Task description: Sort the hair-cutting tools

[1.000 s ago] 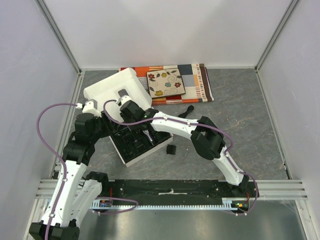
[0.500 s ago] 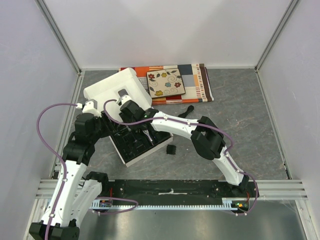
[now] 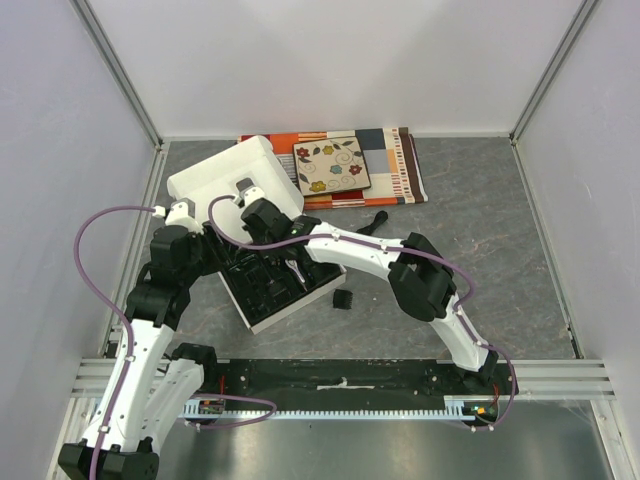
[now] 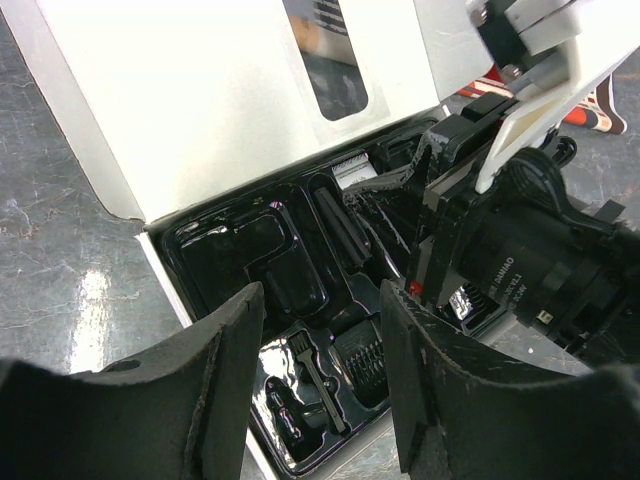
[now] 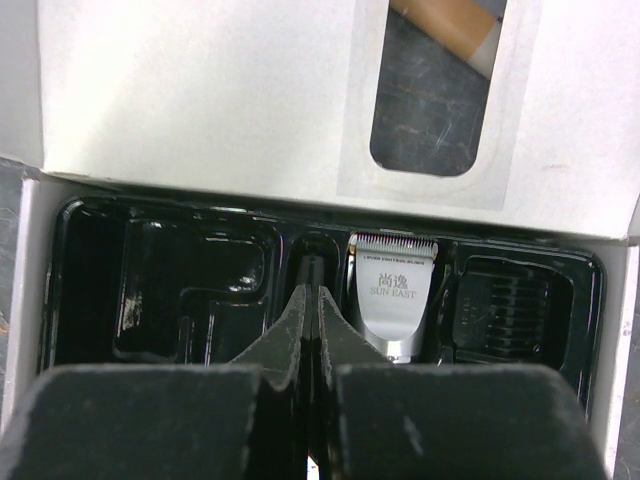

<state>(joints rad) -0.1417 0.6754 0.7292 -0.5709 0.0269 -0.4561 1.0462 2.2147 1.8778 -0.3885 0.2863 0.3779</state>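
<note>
Grey tabletop (image 3: 480, 250), open white box (image 5: 200, 90) — clipper (image 5: 392, 300), comb guard (image 5: 510, 300) in black tray (image 5: 190, 290)

Open white box (image 3: 218, 178), flowered tile (image 3: 331, 165), perhaps patchwork mats (image 3: 395, 165) beneath it

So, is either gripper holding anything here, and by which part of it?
Left gripper is open and empty. Right gripper is shut, tips over a narrow slot of the black plastic tray; whether it pinches anything thin cannot be told.
</note>
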